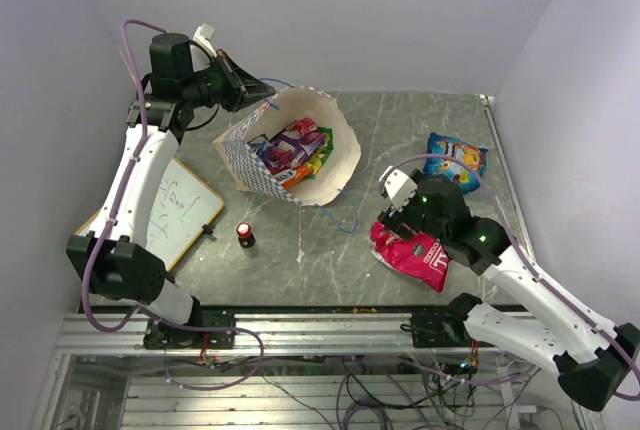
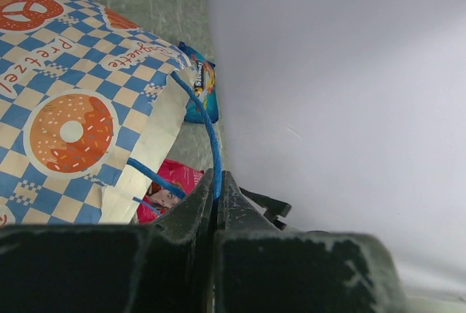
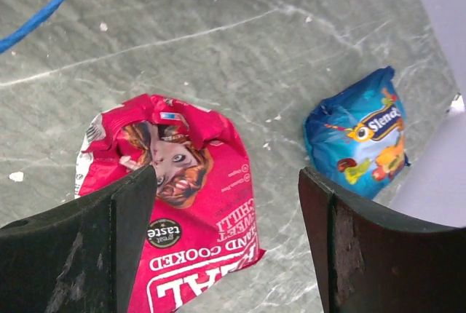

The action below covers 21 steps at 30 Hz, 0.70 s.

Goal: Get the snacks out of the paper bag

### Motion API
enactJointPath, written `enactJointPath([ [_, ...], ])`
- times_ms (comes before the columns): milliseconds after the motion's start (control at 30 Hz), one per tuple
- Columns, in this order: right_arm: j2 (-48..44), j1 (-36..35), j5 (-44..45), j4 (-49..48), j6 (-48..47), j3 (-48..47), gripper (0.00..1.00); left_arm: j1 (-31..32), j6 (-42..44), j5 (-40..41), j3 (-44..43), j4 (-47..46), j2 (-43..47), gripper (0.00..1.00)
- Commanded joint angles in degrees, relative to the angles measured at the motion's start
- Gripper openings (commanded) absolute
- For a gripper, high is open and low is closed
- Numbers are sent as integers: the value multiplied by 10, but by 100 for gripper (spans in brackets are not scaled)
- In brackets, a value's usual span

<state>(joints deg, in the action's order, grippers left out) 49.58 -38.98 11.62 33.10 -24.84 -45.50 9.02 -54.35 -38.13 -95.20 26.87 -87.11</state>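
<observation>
The paper bag [image 1: 335, 160] stands on the table, mouth up, with purple-white, green and orange snacks [image 1: 292, 147] inside. My left gripper [image 1: 262, 90] is shut on the bag's blue cord handle [image 2: 211, 145] at the bag's far rim; the checkered side [image 2: 65, 109] shows in the left wrist view. A pink packet [image 1: 412, 253] lies on the table right of the bag, under my open, empty right gripper [image 1: 395, 212]; it shows in the right wrist view [image 3: 182, 204]. A blue packet [image 1: 455, 159] lies at the far right, also in the right wrist view [image 3: 360, 131].
A small red-and-white capped bottle [image 1: 244, 235] stands in front of the bag. A whiteboard [image 1: 180, 212] lies at the left. The other blue cord [image 1: 345, 218] trails on the table. Walls close in on three sides.
</observation>
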Motion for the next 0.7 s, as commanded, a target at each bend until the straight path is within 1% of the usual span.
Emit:
enactJointPath([
  [0,-24,0,22,25,15,-51,79,-10,16,2,-6,9,26,7],
  [33,-26,0,32,16,37,-64,84,-11,18,3,-4,11,29,7],
  [67,-23,0,52,7,80,-81,89,-13,20,5,-2,14,31,7],
  [100,-12,1,73,2,128,-100,90,-13,22,7,0,16,32,7],
  [200,35,0,90,13,321,-150,90,-14,19,13,11,13,39,7],
  [233,48,0,76,9,382,-151,89,-14,16,14,16,10,41,7],
  [267,58,0,42,-3,442,-144,89,-14,13,15,20,6,43,7],
  [300,61,1,27,-20,484,-135,88,-14,9,15,24,3,45,7],
  [367,65,2,23,-54,557,-114,88,-14,7,18,28,3,49,7],
  [433,68,5,12,-98,576,-96,88,-14,12,22,27,13,51,7],
  [533,85,5,-31,-142,521,-108,87,-14,16,19,27,20,55,7],
  [667,138,4,-130,-150,425,-160,85,-12,2,-16,42,-15,64,7],
])
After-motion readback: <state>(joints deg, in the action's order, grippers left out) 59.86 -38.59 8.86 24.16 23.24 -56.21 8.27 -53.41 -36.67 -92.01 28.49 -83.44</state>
